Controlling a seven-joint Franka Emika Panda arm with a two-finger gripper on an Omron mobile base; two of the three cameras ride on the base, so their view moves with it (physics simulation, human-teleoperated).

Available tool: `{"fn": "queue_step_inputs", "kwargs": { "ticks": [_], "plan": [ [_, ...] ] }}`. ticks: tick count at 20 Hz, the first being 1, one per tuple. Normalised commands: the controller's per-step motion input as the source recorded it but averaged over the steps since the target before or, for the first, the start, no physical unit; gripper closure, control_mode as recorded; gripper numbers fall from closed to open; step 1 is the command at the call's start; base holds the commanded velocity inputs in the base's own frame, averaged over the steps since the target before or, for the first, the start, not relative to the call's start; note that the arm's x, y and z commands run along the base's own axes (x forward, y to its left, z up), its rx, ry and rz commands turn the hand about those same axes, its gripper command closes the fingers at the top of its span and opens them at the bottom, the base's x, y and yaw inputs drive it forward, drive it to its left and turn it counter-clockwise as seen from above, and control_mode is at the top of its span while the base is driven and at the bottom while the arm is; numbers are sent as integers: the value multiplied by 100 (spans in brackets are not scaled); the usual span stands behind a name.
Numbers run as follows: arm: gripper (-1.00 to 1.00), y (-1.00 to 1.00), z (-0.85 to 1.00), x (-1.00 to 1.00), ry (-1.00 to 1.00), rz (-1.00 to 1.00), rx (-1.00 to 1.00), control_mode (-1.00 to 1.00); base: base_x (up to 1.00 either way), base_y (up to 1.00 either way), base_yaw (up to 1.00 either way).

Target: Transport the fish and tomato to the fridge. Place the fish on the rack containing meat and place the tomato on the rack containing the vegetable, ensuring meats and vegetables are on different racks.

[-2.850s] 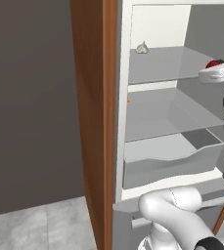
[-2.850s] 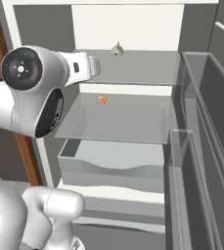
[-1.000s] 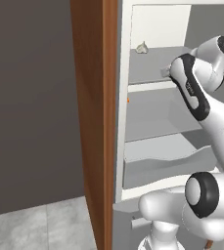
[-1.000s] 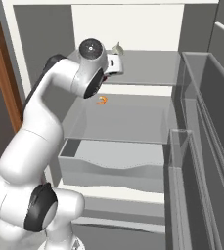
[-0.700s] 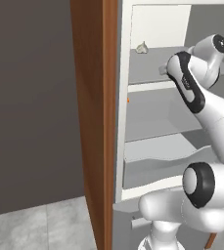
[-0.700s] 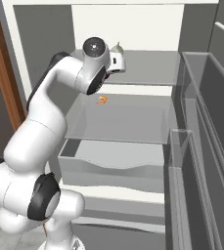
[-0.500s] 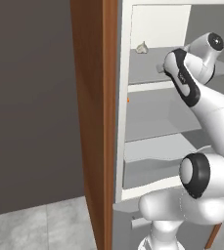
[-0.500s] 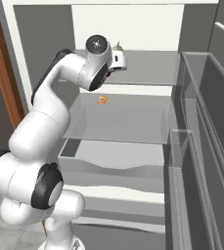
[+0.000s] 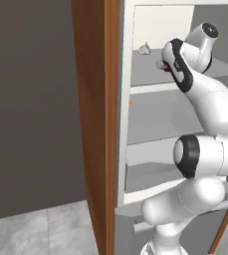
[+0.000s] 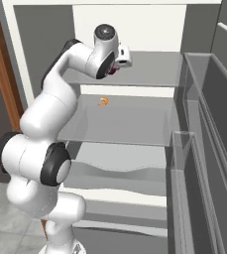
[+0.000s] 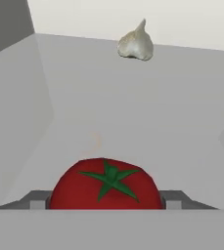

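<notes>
The hand (image 11: 106,202) is clamped on the tomato (image 11: 105,184), which sits snug between the two fingers (image 11: 35,200), stem side facing the hand camera. In the right base view a bit of the red tomato (image 10: 115,71) peeks out just under the wrist, over the near left part of the top shelf (image 10: 149,69). From the left base view the same red spot (image 9: 166,69) is seen set back from the front edge of that top shelf (image 9: 145,74) in the fridge (image 9: 128,124). Whether the tomato is touching the shelf or held just above it can't be told.

The garlic (image 11: 135,45) is parked at the back edge of the top shelf, against the rear wall, well apart from the tomato. It's also spotted in the left base view (image 9: 144,49) near the back left corner.

One shelf down, the little orange shrimp (image 10: 103,101) is found toward the back left of the middle shelf (image 10: 125,124).
</notes>
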Motion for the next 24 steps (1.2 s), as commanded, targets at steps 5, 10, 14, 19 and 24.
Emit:
{"fn": "queue_step_inputs", "kwargs": {
  "ticks": [5,10,14,19,24],
  "plan": [
    [-100,0,-50,23,0,0,0,-100,0,0,0],
    [-100,0,-4,39,0,0,0,-100,0,0,0],
    [-100,0,0,3,10,0,4,-100,0,0,0],
    [-100,0,0,-10,0,0,0,-100,0,0,0],
    [-100,1,0,-31,0,0,0,-100,0,0,0]
  ]
}}
